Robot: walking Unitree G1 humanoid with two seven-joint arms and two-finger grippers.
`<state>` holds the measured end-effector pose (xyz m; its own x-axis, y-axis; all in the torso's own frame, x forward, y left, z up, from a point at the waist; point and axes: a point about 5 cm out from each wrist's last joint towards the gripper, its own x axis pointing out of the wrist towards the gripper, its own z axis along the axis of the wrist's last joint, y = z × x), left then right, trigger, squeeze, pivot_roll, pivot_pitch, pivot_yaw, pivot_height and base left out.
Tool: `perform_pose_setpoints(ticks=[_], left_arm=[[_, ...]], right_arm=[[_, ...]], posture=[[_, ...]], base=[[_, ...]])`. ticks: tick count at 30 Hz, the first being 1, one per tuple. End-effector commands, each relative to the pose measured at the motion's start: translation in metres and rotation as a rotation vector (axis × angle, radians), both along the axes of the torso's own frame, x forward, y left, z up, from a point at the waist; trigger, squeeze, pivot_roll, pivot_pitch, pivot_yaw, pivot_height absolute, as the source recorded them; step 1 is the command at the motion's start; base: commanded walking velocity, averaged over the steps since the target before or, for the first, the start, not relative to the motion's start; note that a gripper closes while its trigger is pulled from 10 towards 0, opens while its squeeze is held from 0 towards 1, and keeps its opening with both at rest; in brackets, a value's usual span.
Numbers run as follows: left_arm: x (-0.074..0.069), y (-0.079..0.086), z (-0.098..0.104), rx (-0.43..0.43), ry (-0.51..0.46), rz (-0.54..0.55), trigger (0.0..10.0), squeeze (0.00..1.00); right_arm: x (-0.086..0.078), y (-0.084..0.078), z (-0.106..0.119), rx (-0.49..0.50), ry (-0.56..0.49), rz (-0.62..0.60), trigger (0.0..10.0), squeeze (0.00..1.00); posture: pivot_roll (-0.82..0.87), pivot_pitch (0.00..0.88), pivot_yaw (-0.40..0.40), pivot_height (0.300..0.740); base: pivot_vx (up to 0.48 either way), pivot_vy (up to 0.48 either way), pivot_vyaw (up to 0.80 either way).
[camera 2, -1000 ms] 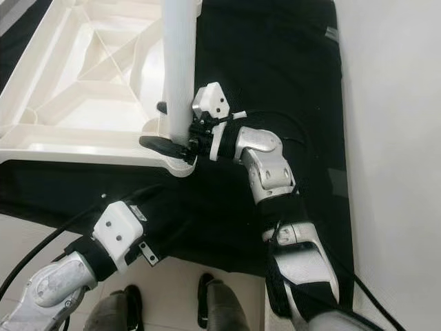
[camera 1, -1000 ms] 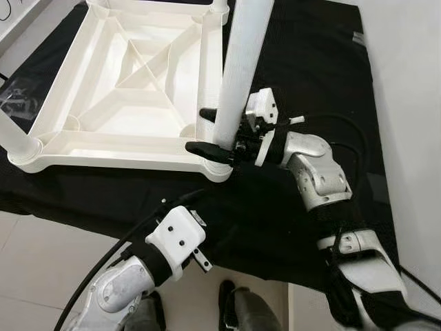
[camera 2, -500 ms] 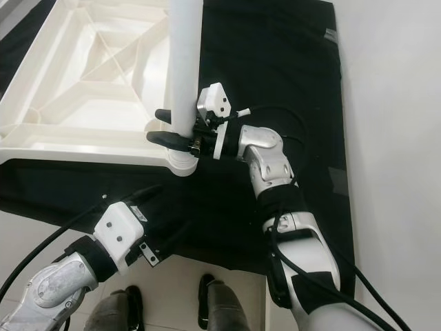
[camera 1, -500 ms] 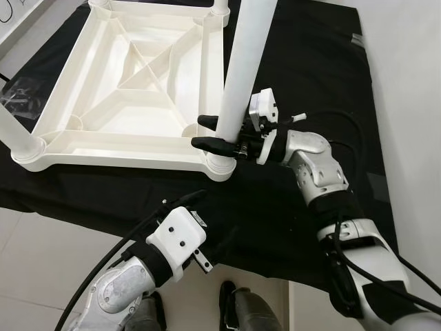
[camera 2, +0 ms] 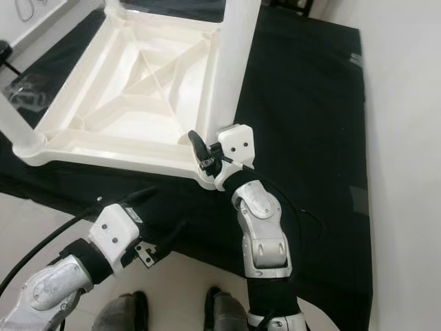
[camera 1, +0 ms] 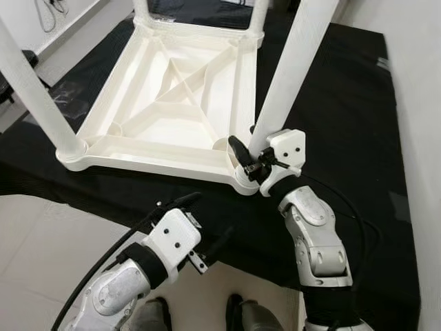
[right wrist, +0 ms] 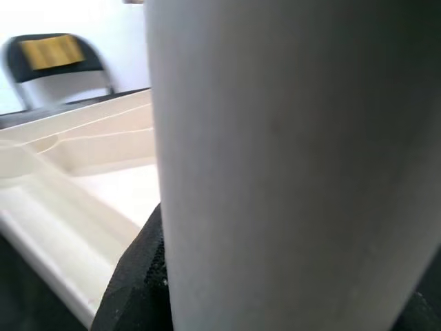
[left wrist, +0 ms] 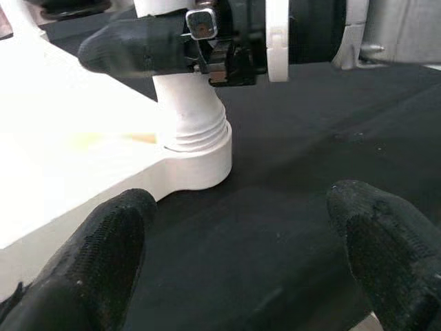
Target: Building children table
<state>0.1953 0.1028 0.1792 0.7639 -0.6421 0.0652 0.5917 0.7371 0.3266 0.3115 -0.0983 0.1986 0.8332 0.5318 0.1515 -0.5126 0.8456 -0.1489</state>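
The white tabletop (camera 1: 172,110) lies upside down on a black cloth (camera 1: 331,96), its ribbed underside facing up. The right gripper (camera 1: 245,157) is clamped around the base of the near table leg (camera 1: 289,76), just above the corner socket (left wrist: 196,155) where that leg sits. From the head, 1 black finger (camera 1: 238,149) shows on the tabletop side of the leg; the other is hidden behind the leg. The right wrist view adds little: the leg's blurred white surface presses close against the lens, with a dark finger edge beside it and the tabletop's ribs beyond.

The left gripper (left wrist: 244,255) hovers low over the cloth, short of that same corner, its 2 fingers (left wrist: 103,241) spread wide with nothing between them. Its wrist view shows the ridged collar at the leg's foot seated in the socket, a detail too small to read from the head.

A second leg (camera 1: 38,96) stands at the far-left corner, its top cut off.
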Motion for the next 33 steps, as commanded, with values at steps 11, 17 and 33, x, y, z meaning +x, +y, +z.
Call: perform_pose_setpoints(ticks=[11, 17, 33], left_arm=[[-0.001, -0.009, -0.005, -0.010, 0.015, -0.029, 10.0, 0.00], [-0.001, -0.010, -0.004, -0.004, 0.012, -0.031, 10.0, 0.00], [-0.001, -0.009, -0.003, 0.014, 0.014, -0.034, 10.0, 0.00]], right_arm=[[0.010, 0.001, 0.010, 0.019, 0.069, 0.282, 10.0, 1.00], [0.017, -0.010, 0.041, -0.122, -0.050, 0.681, 10.0, 0.00], [0.035, -0.019, 0.048, -0.121, -0.022, 0.840, 0.0, 0.00]], posture=[[0.10, 0.251, -0.140, 0.740], [0.11, 0.248, -0.137, 0.740], [0.13, 0.263, -0.128, 0.740]], base=[[0.000, 0.000, 0.00], [0.000, 0.000, 0.00], [0.000, 0.000, 0.00]])
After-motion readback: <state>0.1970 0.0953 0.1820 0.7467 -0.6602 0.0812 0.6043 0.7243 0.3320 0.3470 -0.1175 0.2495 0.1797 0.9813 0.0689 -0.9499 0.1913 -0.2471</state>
